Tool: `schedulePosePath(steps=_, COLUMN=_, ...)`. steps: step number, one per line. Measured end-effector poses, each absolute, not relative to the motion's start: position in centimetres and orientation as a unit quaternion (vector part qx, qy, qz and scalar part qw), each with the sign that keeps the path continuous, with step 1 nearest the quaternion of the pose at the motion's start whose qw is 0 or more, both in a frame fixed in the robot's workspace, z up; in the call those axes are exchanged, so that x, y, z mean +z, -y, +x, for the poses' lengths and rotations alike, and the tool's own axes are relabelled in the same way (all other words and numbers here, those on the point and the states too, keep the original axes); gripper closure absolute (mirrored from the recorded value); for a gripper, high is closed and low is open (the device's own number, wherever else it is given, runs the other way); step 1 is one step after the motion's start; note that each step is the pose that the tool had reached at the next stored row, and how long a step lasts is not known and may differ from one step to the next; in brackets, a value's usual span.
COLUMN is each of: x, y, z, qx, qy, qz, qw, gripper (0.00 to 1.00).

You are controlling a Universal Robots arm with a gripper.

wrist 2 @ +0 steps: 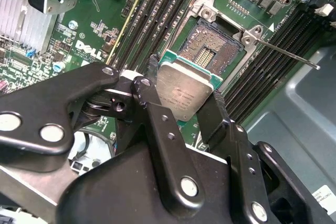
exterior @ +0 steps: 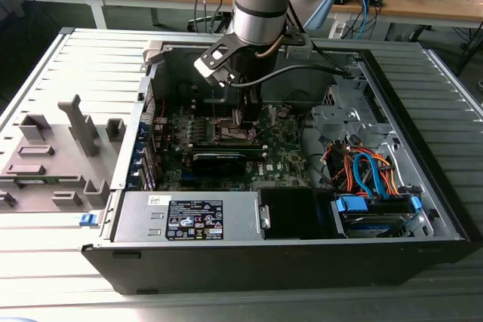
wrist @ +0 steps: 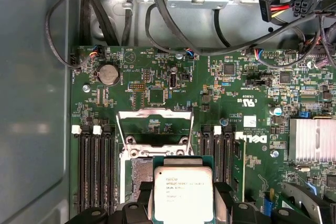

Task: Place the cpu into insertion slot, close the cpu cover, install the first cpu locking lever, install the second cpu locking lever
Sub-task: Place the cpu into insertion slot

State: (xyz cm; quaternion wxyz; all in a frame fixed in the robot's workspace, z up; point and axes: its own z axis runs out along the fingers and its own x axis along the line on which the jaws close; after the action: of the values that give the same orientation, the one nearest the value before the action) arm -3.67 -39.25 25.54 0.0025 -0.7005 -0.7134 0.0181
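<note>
The tool (wrist 2: 181,98) gripped the chip (wrist 2: 185,88) by two opposite edges, flat and seemingly just above the open socket (wrist 2: 209,45), overlapping its near edge; the socket's centre lay further ahead.

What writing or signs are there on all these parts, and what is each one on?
cpu: several lines of fine print on its metal top, too small to read surely.
motherboard: a white maker's logo; tiny white codes, too small to read.
slot: a plain white triangle printed beside one corner.
power supply label: blurred, unreadable.
</note>
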Motion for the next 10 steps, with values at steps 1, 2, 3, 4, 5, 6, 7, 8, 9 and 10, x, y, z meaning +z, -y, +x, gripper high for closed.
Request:
schedulePosePath(steps=1, x=25.51, y=39.25, z=-3.67, qx=0.018, qy=0.713, qz=-0.701, qw=0.002, gripper=0.45)
schedulePosePath(steps=2, x=25.49, y=39.25, z=-3.66, qx=0.018, qy=0.713, qz=-0.701, qw=0.002, gripper=0.45)
schedulePosePath(steps=3, x=25.48, y=39.25, z=-3.67, qx=0.018, qy=0.713, qz=-0.701, qw=0.002, gripper=0.45)
schedulePosePath(steps=4, x=25.46, y=39.25, z=-3.67, qx=0.018, qy=0.713, qz=-0.701, qw=0.002, gripper=0.45)
schedulePosePath(steps=5, x=25.43, y=39.25, z=-3.67, qx=0.018, qy=0.713, qz=-0.701, qw=0.002, gripper=0.45)
schedulePosePath(steps=6, x=25.40, y=39.25, z=-3.66, qx=0.018, qy=0.713, qz=-0.701, qw=0.002, gripper=0.45)
schedulePosePath(steps=7, x=25.39, y=39.25, z=-3.67, qx=0.018, qy=0.713, qz=-0.701, qw=0.002, gripper=0.45)
schedulePosePath(steps=8, x=25.35, y=39.25, z=-3.67, qx=0.018, qy=0.713, qz=-0.701, qw=0.002, gripper=0.45)
schedulePosePath(steps=9, x=25.32, y=39.25, z=-3.67, qx=0.018, qy=0.713, qz=-0.701, qw=0.002, gripper=0.45)
schedulePosePath(steps=10, x=25.31, y=39.25, z=-3.67, qx=0.018, qy=0.713, qz=-0.701, qw=0.002, gripper=0.45)
